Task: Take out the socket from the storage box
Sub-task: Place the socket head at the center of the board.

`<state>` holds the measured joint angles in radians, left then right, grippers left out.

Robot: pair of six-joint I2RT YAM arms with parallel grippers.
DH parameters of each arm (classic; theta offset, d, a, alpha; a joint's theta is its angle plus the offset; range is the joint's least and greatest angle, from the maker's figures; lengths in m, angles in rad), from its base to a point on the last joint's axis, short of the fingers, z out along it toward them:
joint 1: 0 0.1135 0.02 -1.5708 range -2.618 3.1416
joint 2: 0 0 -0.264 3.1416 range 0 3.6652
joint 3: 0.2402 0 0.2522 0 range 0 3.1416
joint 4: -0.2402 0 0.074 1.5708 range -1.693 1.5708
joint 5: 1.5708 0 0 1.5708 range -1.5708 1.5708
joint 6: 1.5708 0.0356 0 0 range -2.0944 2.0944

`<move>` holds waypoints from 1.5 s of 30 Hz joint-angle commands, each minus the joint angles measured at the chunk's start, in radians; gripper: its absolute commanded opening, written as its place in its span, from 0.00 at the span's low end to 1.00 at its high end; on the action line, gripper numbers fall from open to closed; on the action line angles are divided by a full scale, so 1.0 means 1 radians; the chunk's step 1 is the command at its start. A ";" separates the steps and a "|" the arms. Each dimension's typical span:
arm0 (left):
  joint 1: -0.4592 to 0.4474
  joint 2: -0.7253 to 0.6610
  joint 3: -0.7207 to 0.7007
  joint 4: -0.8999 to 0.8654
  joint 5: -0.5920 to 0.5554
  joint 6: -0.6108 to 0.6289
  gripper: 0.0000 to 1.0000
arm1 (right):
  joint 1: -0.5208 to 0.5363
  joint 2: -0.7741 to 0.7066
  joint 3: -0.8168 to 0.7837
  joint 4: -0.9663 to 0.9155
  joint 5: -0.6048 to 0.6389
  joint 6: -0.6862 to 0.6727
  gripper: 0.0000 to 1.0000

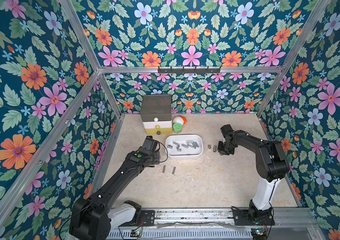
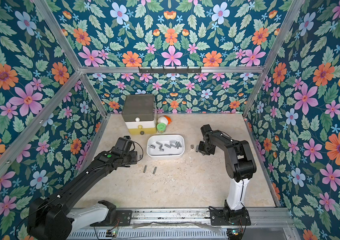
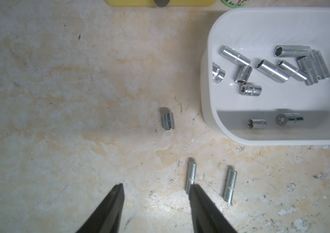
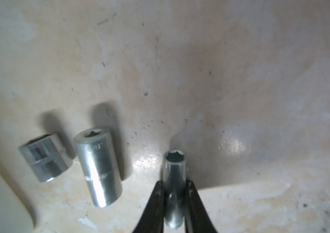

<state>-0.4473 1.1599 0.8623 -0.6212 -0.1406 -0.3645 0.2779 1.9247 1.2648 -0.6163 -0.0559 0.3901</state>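
Bolted to a metal rail (image 1: 185, 214) at the near edge of the marbled table (image 1: 185, 187), two black-and-white arms are reaching toward the middle of the floral-walled booth. On the right, the right gripper (image 4: 175, 186) is pinching a narrow socket (image 4: 173, 167) between its almost closed fingers, with the hex opening pointing away from the wrist. It is hanging low over bare table just right of the storage box (image 1: 183, 155), and whether the socket is touching the surface cannot be told. Between that gripper and the box, a short socket (image 4: 46, 157) and a taller socket (image 4: 97, 167) are sitting side by side without touching. The white storage box is sitting mid-table, just in front of the drawer tower (image 1: 156, 116), and is holding a scatter of loose sockets (image 3: 271, 70), most of them bunched toward its far side, with two small pieces (image 3: 257, 123) lying by its near wall. On the left, the left gripper (image 3: 156, 187) is hovering beside the box with its fingers standing well apart and gripping nothing. In the left wrist view one finger is crossing the end of a slim socket (image 3: 191, 173), while a second slim socket (image 3: 230, 185) is lying just beside it, and a stubby socket (image 3: 168, 121) is resting alone nearer the box. A green-lidded can (image 1: 178, 127) and a white-and-orange object (image 1: 179, 120) are sitting right of the tower.
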 commanded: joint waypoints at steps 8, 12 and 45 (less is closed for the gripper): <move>-0.001 0.006 0.006 0.000 -0.013 0.002 0.59 | 0.003 -0.006 -0.002 0.015 0.002 -0.013 0.29; -0.001 0.005 0.005 0.000 -0.011 0.002 0.59 | 0.004 -0.021 0.001 0.011 0.004 -0.012 0.30; -0.267 0.767 0.726 -0.022 -0.050 -0.243 0.57 | 0.108 -0.804 -0.608 0.301 0.069 0.084 0.35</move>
<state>-0.7025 1.8599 1.5276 -0.6167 -0.1463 -0.5056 0.3836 1.1400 0.6666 -0.3637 -0.0025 0.4526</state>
